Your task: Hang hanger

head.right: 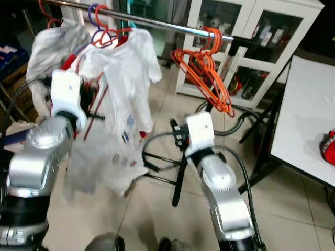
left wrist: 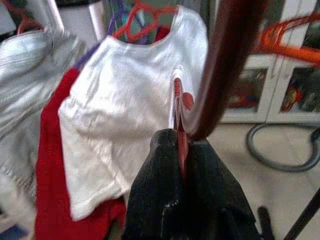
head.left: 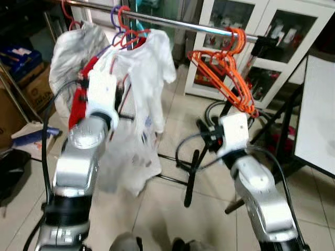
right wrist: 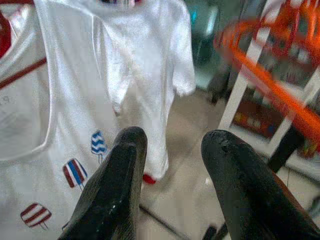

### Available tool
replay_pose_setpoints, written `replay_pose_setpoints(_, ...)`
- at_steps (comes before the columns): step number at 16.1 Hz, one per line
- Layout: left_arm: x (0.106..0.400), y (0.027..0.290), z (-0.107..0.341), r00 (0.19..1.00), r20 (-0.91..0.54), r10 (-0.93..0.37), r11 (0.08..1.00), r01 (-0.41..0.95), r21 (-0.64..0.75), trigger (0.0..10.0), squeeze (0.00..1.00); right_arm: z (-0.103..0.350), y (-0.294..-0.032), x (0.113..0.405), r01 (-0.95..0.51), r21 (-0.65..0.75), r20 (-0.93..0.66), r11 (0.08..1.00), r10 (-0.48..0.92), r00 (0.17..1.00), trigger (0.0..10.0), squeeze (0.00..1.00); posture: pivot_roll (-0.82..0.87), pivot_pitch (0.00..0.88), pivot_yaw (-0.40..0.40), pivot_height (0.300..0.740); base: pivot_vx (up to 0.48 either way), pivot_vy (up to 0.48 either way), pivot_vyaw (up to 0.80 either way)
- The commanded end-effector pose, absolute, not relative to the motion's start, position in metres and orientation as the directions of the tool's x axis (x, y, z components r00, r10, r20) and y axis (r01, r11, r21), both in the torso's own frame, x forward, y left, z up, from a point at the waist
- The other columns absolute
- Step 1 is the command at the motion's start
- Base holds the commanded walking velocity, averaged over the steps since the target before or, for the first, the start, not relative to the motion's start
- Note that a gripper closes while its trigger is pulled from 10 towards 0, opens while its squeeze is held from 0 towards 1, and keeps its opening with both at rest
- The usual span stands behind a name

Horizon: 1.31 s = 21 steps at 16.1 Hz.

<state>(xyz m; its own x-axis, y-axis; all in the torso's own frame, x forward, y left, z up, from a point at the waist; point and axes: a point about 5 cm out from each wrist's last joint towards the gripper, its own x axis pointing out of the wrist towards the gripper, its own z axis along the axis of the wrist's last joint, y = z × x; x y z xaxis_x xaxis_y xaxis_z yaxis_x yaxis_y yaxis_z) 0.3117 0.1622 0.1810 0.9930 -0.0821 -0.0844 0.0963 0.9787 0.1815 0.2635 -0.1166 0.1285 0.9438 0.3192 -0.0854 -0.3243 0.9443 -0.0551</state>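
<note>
My left gripper [left wrist: 182, 141] is raised in front of the clothes rail [head.left: 183, 23] and is shut on a dark red hanger [left wrist: 220, 65], whose hook curves up past the fingers. A white garment with ice-lolly prints [head.right: 110, 151] hangs below that arm, blurred. On the rail hang a white T-shirt [head.left: 152, 68], a red garment [left wrist: 52, 150], a silver-grey garment [head.left: 70, 52] and several bare orange hangers [head.left: 230, 73]. My right gripper [right wrist: 170, 165] is open and holds nothing; it points at the gap between the white clothes and the orange hangers, lower than the orange hangers.
A white glass-fronted cabinet [head.left: 261, 31] stands behind the rail. A white table [head.right: 309, 104] with a red thing [head.right: 328, 149] is at the right. The rack's black legs [head.left: 191, 178] and a grey hose [head.left: 214, 112] lie on the tiled floor. Cardboard boxes [head.left: 26, 78] sit at the left.
</note>
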Motion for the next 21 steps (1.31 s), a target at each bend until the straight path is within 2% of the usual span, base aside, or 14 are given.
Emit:
replay_pose_setpoints(1, 0.305, 0.155, 0.192, 0.996, 0.000, -0.095, 0.973, 0.092, 0.209, 10.0, 0.00, 0.127, -0.122, 0.261, -0.291, 0.015, -0.096, 0.957, 0.291, 0.952, 10.0, 0.00, 0.04, 0.072, -0.041, 0.740, 0.000, 0.000, -0.44)
replay_pose_setpoints(4, 0.273, 0.152, 0.170, 0.989, 0.028, -0.147, 0.978, 0.141, 0.151, 10.0, 0.00, 0.108, -0.126, 0.247, -0.278, 0.055, -0.145, 0.959, 0.283, 0.948, 10.0, 0.00, 0.03, 0.077, -0.040, 0.740, 0.160, 0.000, -0.80)
replay_pose_setpoints(6, 0.249, 0.156, 0.142, 0.988, -0.037, -0.152, 0.976, 0.156, 0.153, 10.0, 0.00, 0.083, -0.128, 0.233, -0.301, 0.048, -0.231, 0.953, 0.303, 0.924, 10.0, 0.00, 0.04, 0.083, -0.050, 0.740, 0.326, 0.000, 0.00)
replay_pose_setpoints(8, 0.243, 0.161, 0.131, 0.990, -0.080, -0.117, 0.981, 0.128, 0.147, 10.0, 0.00, 0.069, -0.128, 0.229, -0.324, 0.037, -0.294, 0.945, 0.320, 0.900, 10.0, 0.00, 0.04, 0.082, -0.054, 0.740, 0.351, 0.000, 0.00)
replay_pose_setpoints(14, 0.252, 0.166, 0.142, 0.993, -0.032, -0.110, 0.978, 0.114, 0.172, 10.0, 0.00, 0.075, -0.121, 0.238, -0.320, 0.079, -0.242, 0.944, 0.329, 0.913, 10.0, 0.00, 0.06, 0.086, -0.061, 0.740, 0.373, 0.000, -0.13)
replay_pose_setpoints(16, 0.250, 0.169, 0.141, 0.994, -0.049, -0.094, 0.980, 0.101, 0.173, 10.0, 0.00, 0.076, -0.122, 0.241, -0.339, 0.060, -0.243, 0.939, 0.343, 0.907, 10.0, 0.00, 0.06, 0.092, -0.059, 0.740, 0.392, 0.000, -0.68)
replay_pose_setpoints(21, 0.246, 0.171, 0.138, 0.994, -0.061, -0.087, 0.979, 0.097, 0.181, 10.0, 0.00, 0.072, -0.120, 0.241, -0.407, 0.025, -0.273, 0.913, 0.398, 0.876, 10.0, 0.00, 0.07, 0.105, -0.063, 0.740, 0.385, 0.000, 0.00)
